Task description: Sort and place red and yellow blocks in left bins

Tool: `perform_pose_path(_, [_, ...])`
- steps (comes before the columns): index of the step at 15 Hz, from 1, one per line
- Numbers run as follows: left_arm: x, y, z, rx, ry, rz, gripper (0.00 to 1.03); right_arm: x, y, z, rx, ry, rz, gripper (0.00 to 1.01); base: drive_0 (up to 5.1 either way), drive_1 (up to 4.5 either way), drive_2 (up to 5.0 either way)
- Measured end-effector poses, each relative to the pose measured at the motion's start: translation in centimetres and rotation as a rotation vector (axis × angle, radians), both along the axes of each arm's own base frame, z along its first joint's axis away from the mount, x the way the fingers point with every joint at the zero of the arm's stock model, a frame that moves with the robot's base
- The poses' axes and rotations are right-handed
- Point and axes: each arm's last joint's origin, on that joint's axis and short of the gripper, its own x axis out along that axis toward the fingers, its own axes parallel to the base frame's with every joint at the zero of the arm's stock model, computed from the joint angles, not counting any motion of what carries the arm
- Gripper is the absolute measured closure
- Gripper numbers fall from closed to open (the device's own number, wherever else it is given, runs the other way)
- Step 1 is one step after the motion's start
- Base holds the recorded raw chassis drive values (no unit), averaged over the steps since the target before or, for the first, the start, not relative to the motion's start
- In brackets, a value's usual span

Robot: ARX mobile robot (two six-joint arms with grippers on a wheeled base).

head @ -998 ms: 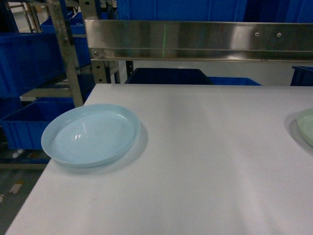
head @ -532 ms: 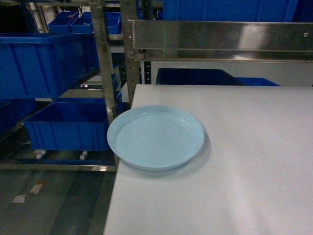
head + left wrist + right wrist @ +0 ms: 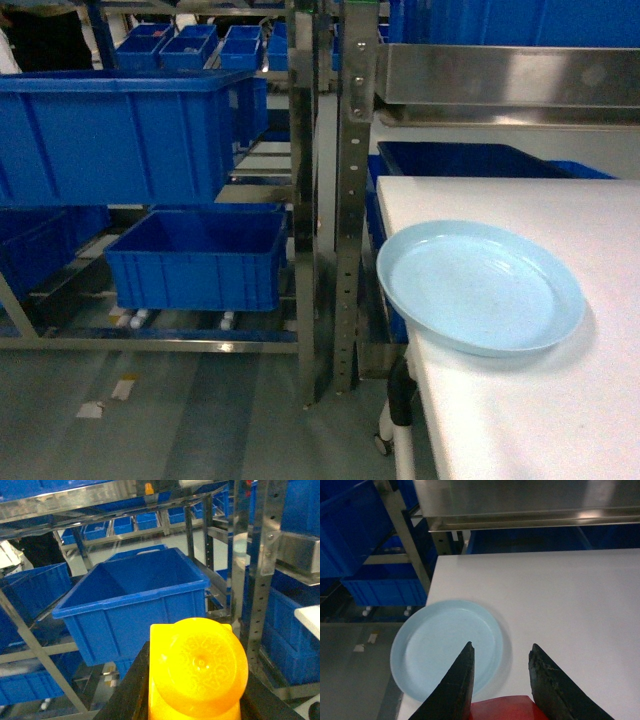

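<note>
Yellow-orange and glossy, the yellow block (image 3: 197, 667) sits clenched in your left gripper (image 3: 192, 680), facing a deep blue bin (image 3: 132, 602) on the steel rack (image 3: 350, 190). Your right gripper (image 3: 502, 672) grasps the red block (image 3: 502, 708) at its base, above the pale blue plate (image 3: 447, 647) on the white table (image 3: 560, 600).

One yellow block (image 3: 197, 670) sits between the jaws of the left pincer (image 3: 195, 700), and one red block (image 3: 502, 708) shows at the base of the right pincer (image 3: 502, 667). One pale blue plate (image 3: 480, 287) lies on one white bench (image 3: 540, 400), ahead of and below the right pincer. Two large blue bins stand ahead of the left pincer, side by side; several smaller ones behind are too blurred to count.
</note>
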Motion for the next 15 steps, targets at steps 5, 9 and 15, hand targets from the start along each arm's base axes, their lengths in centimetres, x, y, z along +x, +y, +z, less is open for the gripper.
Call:
perform_pose_path(5, [0.01,0.02,-0.04,0.000,0.002,0.002,0.76,-0.04,0.00,0.06,0.000,-0.003,0.001,0.74,-5.0,2.47,2.5])
perform_pose_path(9, [0.02,0.00,-0.04,0.000,0.002,0.001,0.76,-0.03,-0.02,0.05,0.000,-0.003,0.000,0.74,-5.0,2.45,2.4])
perform_pose_path(15, [0.02,0.02,-0.06,0.000,0.004,0.002,0.76,-0.03,-0.01,0.08,0.000,-0.005,0.000,0.74,-4.9,2.50,2.5])
